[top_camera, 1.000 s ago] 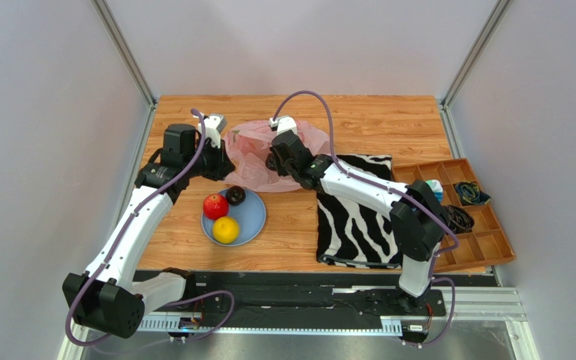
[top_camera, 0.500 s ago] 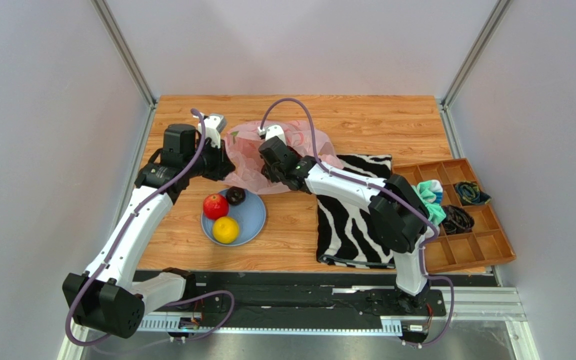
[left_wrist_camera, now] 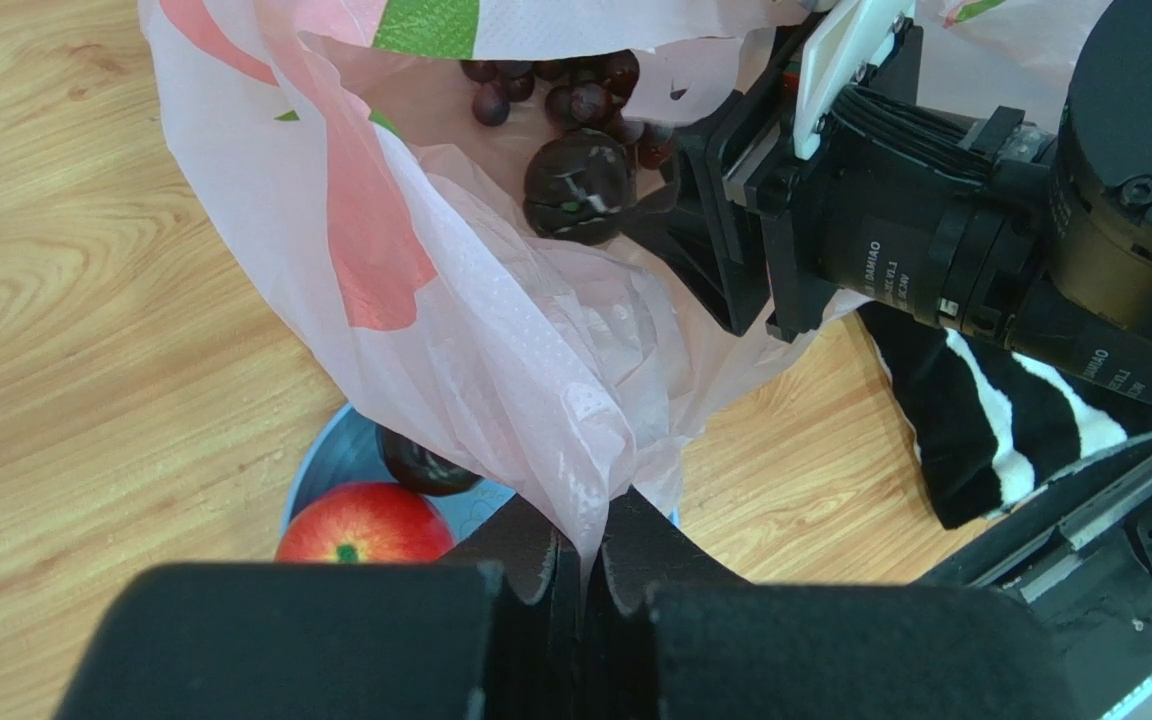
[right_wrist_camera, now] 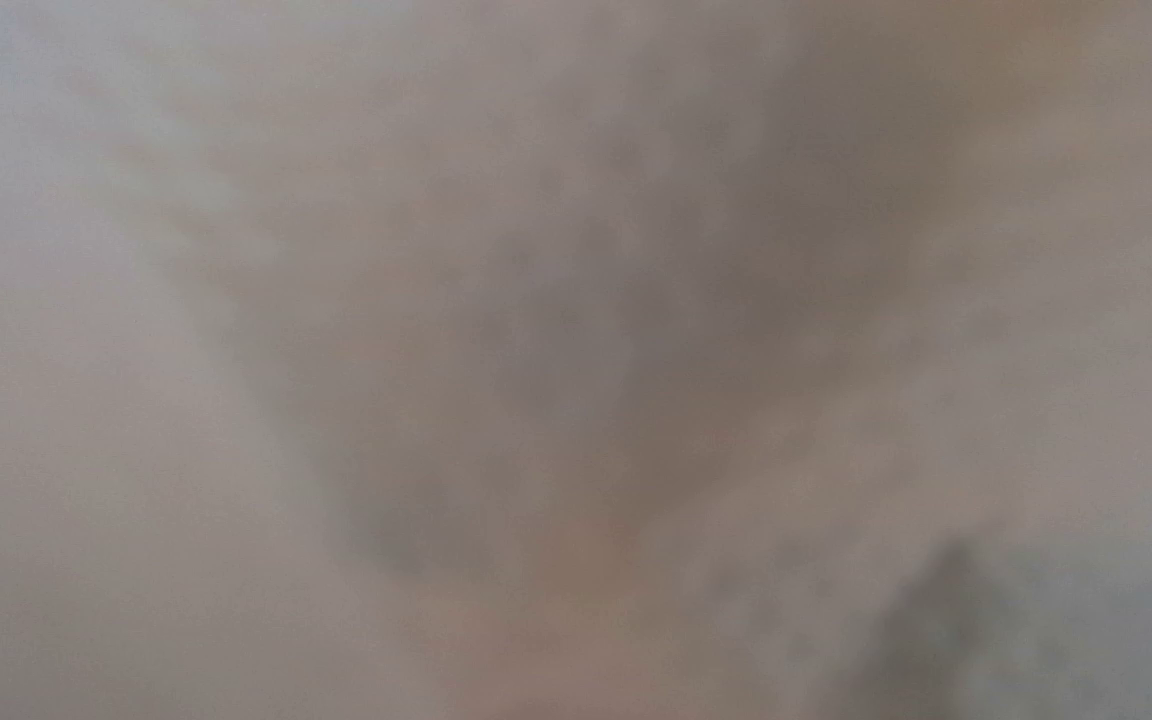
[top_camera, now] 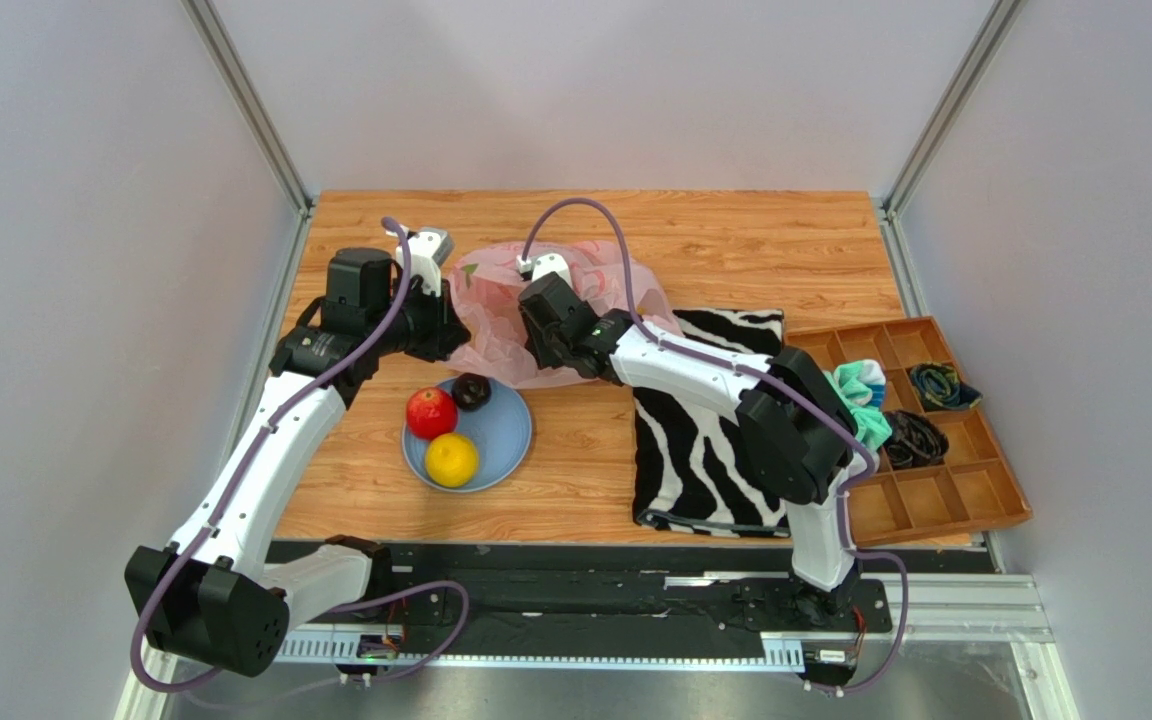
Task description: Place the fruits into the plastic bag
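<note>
While your left gripper pinched the bag (right gripper: jaws impossible to tell), grapes and plum were inside; apple, citrus, second plum outside.

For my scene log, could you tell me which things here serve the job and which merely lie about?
Job: plastic bag; grapes; plum in bag; red apple; citrus; plum on plate.
Lying about: blue plate; zebra cloth; wooden tray.
</note>
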